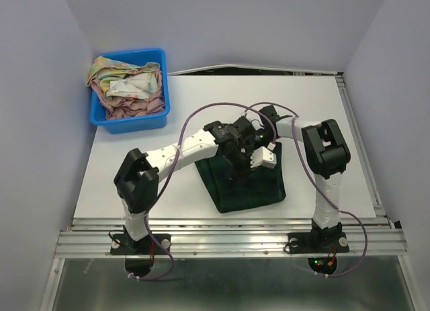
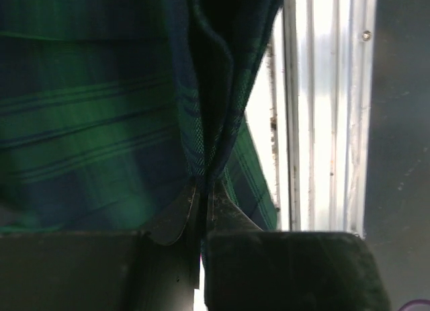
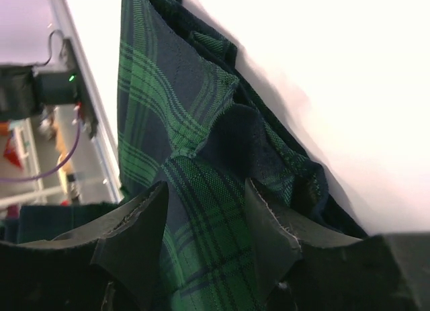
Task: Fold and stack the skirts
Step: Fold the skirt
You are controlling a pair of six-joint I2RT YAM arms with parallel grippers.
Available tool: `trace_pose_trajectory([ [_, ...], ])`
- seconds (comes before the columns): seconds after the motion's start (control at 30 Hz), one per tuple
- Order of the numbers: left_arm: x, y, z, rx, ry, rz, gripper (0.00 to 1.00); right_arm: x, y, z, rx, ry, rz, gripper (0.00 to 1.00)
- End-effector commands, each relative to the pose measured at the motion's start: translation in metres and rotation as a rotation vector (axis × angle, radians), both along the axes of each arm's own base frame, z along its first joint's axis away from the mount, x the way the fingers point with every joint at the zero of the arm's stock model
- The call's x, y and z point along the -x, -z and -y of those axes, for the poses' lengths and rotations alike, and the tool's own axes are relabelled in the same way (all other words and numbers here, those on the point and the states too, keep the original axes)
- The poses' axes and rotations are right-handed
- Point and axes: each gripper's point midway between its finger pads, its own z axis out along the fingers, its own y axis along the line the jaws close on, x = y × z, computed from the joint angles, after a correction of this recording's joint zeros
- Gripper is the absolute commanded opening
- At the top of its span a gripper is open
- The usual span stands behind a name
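The dark green-navy plaid skirt lies bunched on the white table, near the front edge. My left gripper hangs over its middle, and in the left wrist view it is shut on a raised fold of the plaid cloth. My right gripper is beside it. In the right wrist view its jaws stand apart, astride a strip of the plaid skirt without pinching it. The pale yellow floral skirt lies crumpled in the blue bin.
The blue plastic bin stands at the table's back left and also holds pinkish cloth. A metal rail runs along the near edge. Purple cables loop over both arms. Grey walls close in both sides.
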Motion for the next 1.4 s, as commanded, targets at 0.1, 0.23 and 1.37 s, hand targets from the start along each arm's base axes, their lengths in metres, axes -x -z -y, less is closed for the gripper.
trace_pose_trajectory([
  [0.1, -0.036, -0.018, 0.004, 0.008, 0.016, 0.108, 0.0, 0.076, 0.049, -0.003, 0.129, -0.083, -0.129, 0.55],
  [0.23, -0.035, 0.004, -0.002, -0.014, 0.024, 0.09, 0.0, 0.08, 0.034, -0.009, 0.103, -0.091, -0.113, 0.55],
  [1.37, -0.097, 0.011, -0.032, -0.007, -0.174, 0.115, 0.0, 0.059, 0.045, -0.001, 0.059, -0.089, -0.159, 0.14],
])
